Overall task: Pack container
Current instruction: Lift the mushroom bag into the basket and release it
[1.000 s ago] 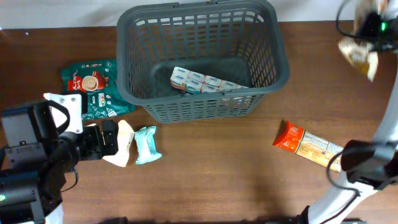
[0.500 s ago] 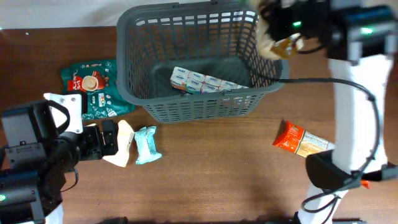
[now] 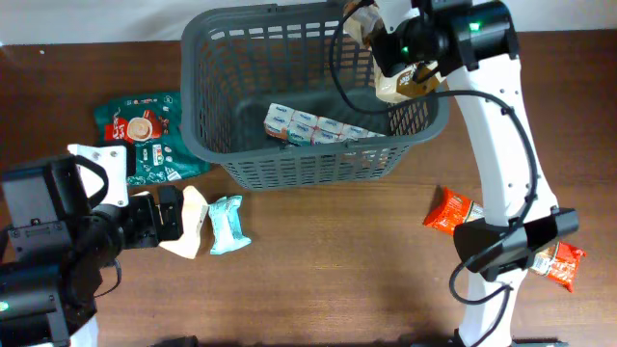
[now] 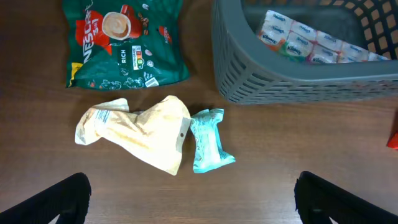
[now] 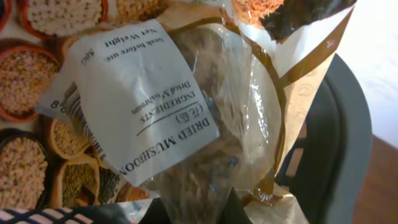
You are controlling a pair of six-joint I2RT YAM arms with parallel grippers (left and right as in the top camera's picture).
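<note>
The dark grey slotted container (image 3: 308,166) stands at the table's back middle; a row of small tissue packs (image 3: 318,127) lies on its base. My right gripper (image 3: 388,53) hangs over its right rim, shut on a clear and tan dried mushroom packet (image 5: 186,106), which fills the right wrist view, with the container's rim (image 5: 351,143) behind it. My left gripper (image 4: 196,206) is open and empty, high over the table just before a cream packet (image 4: 143,134) and a teal packet (image 4: 208,140).
A green coffee packet (image 3: 145,135) lies left of the container. An orange snack packet (image 3: 451,212) lies at the right front, partly under the right arm, with a red-orange end (image 3: 561,265) showing past the arm's base.
My right gripper has swung from the far right edge leftwards with the mushroom packet, to over the container's right rim. The left arm has not moved.
</note>
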